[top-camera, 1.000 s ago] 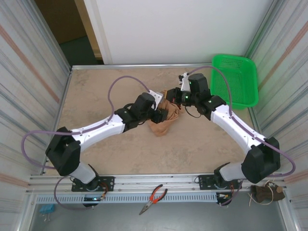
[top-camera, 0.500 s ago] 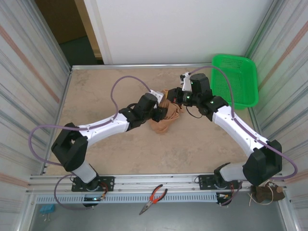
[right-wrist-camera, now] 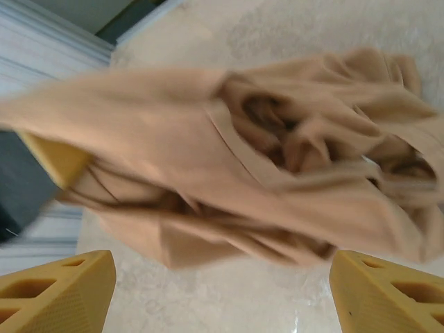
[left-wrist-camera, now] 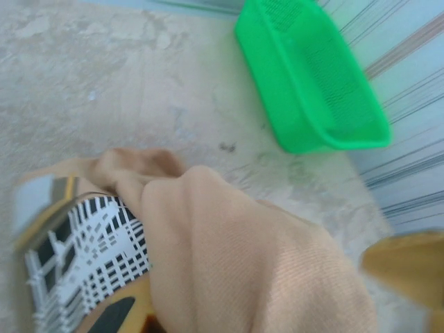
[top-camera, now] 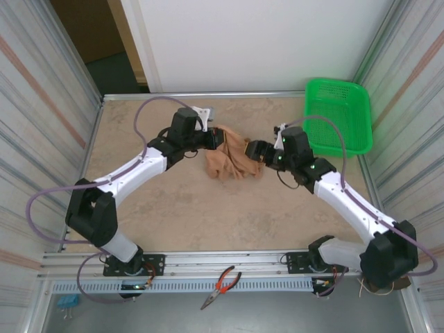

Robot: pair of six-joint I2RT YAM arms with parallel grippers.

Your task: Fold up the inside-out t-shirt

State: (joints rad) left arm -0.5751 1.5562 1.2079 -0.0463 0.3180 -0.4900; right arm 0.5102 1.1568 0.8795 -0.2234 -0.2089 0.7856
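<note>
Folding has not begun, judging by your overhead view: the tan thin-fabric t-shirt (top-camera: 232, 161) lies bunched in the middle of the beige stone-patterned bench (top-camera: 173, 208), with no flat panel or crease. Your left end effector (top-camera: 216, 139) is clamped on its far-left edge, and the right end effector (top-camera: 255, 150) sits just beside its right side. At the left wrist, fabric drapes over the closed fingers (left-wrist-camera: 83, 257). At the right wrist, the yellow fingertips (right-wrist-camera: 55, 291) stand wide apart and empty, with the cloth beyond them. Spreading it flat and every fold remain.
</note>
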